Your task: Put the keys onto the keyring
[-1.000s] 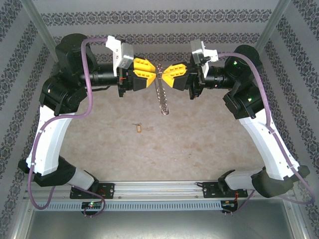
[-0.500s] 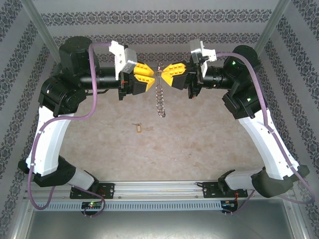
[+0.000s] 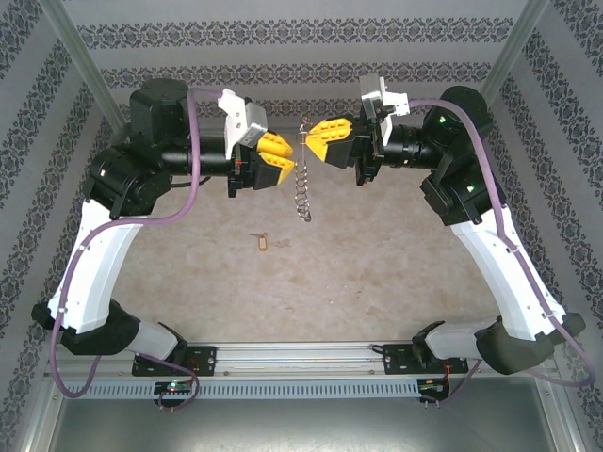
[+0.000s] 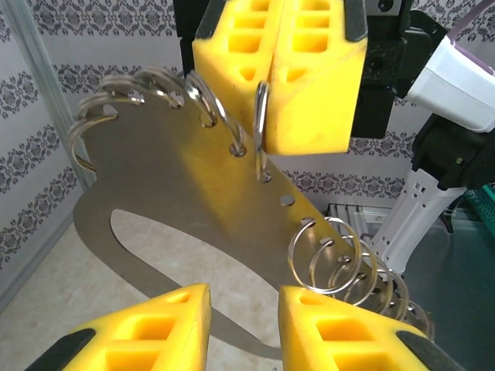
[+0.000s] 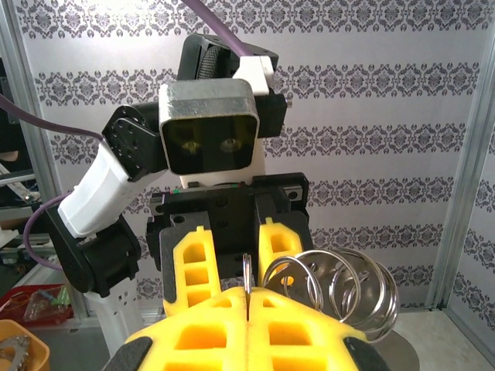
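While right gripper (image 3: 315,141) pinches the keyring (image 4: 261,116) — left gripper (image 3: 290,162) jaws stand spread

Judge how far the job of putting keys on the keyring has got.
Done: several split rings already sit in holes along the keyring. In hand: the right tool is shut on one ring, holding it all in the air; the left tool stands open beside it. Left: at least one hole looks empty.

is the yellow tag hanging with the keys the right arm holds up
No, the yellow tag lies on the table, apart from the keys dangling from the right gripper.
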